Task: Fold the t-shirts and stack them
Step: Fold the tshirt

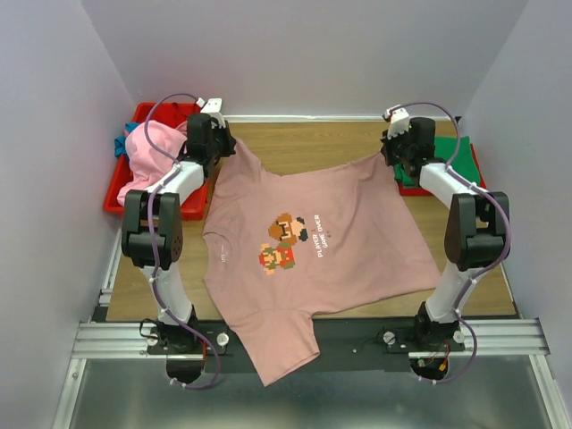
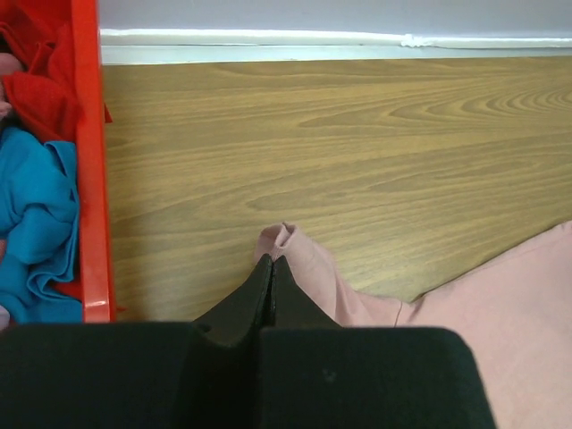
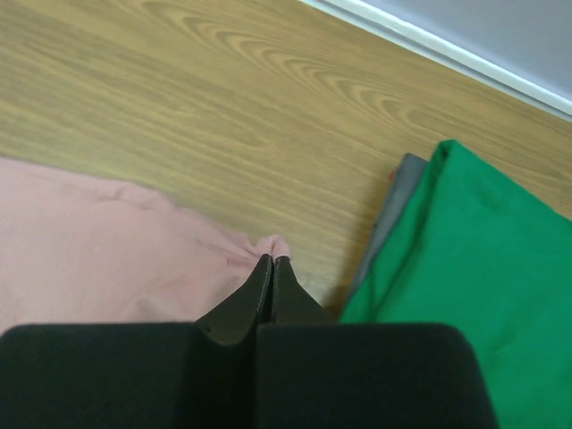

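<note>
The large dusty-pink t-shirt [image 1: 304,259] with the pixel character print lies spread on the wooden table, one sleeve hanging over the near edge. My left gripper [image 1: 221,145] is shut on its far left corner [image 2: 284,239]. My right gripper [image 1: 391,152] is shut on its far right corner [image 3: 273,246]. A folded green t-shirt [image 3: 474,268] lies right of the right gripper and shows in the top view [image 1: 451,150]. A brighter pink t-shirt [image 1: 147,152], a blue one [image 2: 36,223] and a red one [image 2: 36,98] lie in the bin.
A red plastic bin [image 1: 121,188] stands at the far left; its wall [image 2: 92,161] is close to my left gripper. A grey edge [image 3: 389,223] shows under the green shirt. A metal rail [image 1: 107,335] runs along the table's near edge.
</note>
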`<state>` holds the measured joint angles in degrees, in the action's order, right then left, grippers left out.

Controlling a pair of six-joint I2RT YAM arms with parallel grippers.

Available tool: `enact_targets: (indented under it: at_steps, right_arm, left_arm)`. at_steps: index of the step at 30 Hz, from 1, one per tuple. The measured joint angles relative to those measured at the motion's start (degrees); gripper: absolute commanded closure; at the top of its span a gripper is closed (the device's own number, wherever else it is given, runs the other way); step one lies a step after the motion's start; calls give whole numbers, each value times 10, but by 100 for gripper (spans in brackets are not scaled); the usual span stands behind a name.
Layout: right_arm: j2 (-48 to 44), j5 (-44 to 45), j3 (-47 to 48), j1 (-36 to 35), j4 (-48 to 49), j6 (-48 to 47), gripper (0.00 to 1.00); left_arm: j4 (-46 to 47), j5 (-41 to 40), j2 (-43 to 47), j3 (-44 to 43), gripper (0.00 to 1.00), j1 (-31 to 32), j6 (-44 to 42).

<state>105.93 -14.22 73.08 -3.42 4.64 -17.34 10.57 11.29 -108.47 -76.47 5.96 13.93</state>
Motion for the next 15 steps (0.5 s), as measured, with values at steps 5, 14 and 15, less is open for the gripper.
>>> enact_targets:
  at_steps: [5,14,15]
  right_arm:
    - [9,0,9,21,5,20,100]
    - [20,-25,9,43,6,52,100]
    - [20,-30,9,47,6,55,100]
  left_arm:
    - [-5,-1,2,-7,100,0,-9]
    - [-10,-1,64,20,100,-2,-28]
    - [-10,-1,73,27,100,-2,-29]
